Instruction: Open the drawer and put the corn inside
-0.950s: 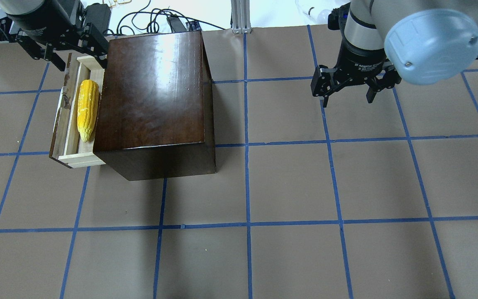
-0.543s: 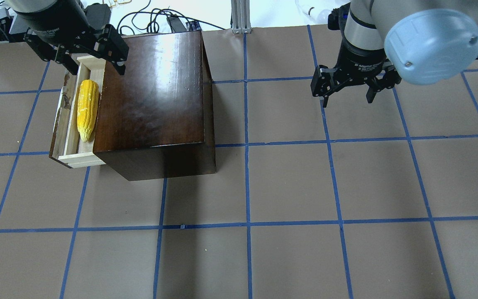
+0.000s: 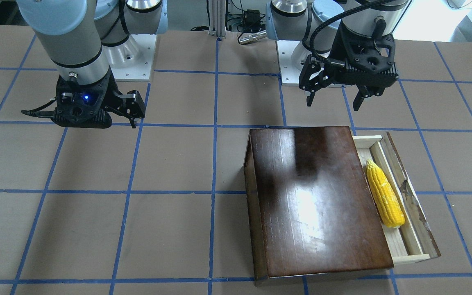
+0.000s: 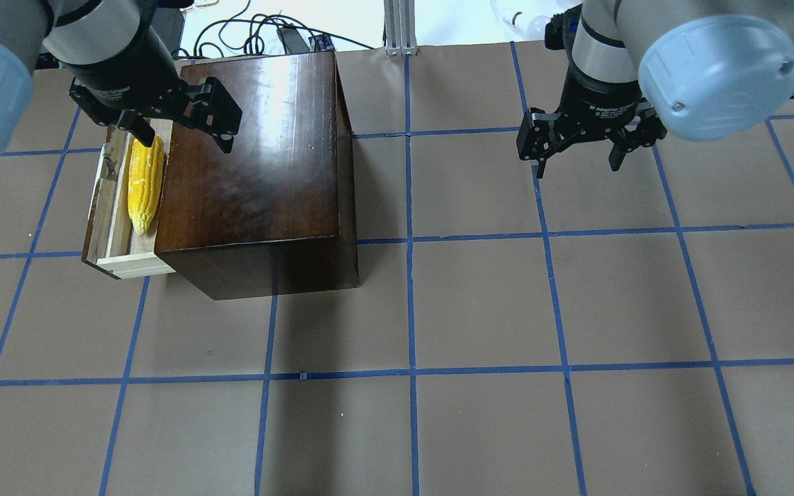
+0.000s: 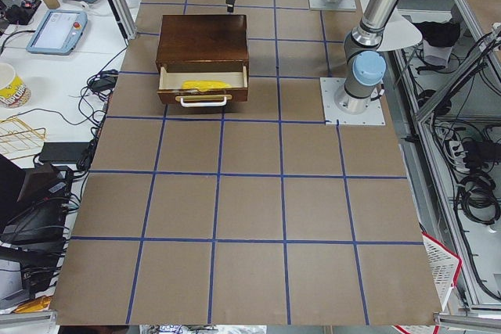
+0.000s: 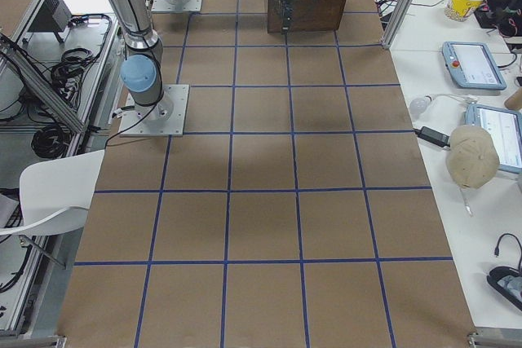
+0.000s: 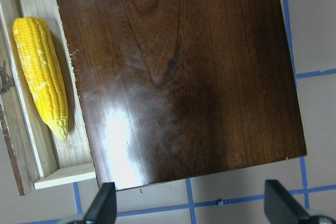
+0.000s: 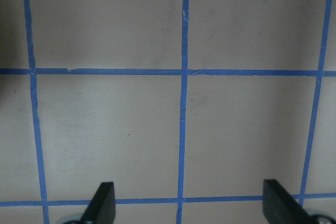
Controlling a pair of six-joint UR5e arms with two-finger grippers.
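The drawer stands pulled out of the left side of the glossy dark-brown box. The yellow corn lies lengthwise in it, also in the front view and the left wrist view. My left gripper is open and empty, raised over the box's back left corner and the corn's blunt end. One finger is above the corn and the other above the box top. My right gripper is open and empty, hovering over bare table far to the right.
The table is covered in brown paper with a blue tape grid. Cables and a metal post lie beyond the back edge. The drawer's white handle faces the table's left end.
My left gripper has moved from behind the drawer's far end forward and to the right, over the box's corner and the corn's end. The corn, the drawer and the right arm have not moved.
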